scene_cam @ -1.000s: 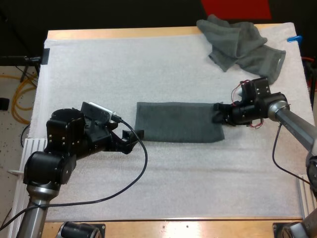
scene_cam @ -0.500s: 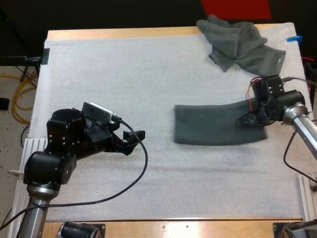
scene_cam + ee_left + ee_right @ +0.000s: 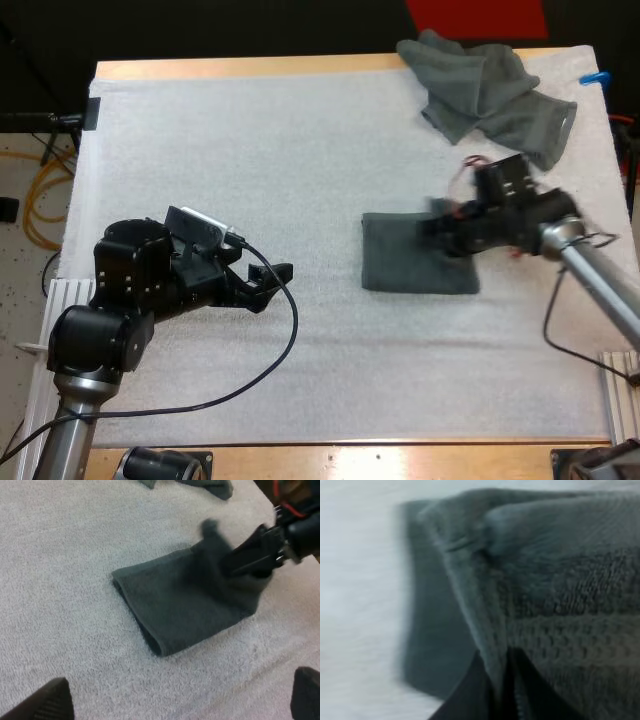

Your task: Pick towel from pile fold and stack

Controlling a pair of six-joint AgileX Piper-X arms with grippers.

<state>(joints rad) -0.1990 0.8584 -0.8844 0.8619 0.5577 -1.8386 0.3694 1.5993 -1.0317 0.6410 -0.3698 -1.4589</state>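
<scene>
Currently, right jaws pinching folded towel [image 3: 400, 270], arm reaching inward, left jaws spread

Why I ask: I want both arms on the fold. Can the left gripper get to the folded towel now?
Probably yes: the left gripper is open and empty, with bare mat between it and the folded towel; the right gripper grips the towel's opposite end.
</scene>
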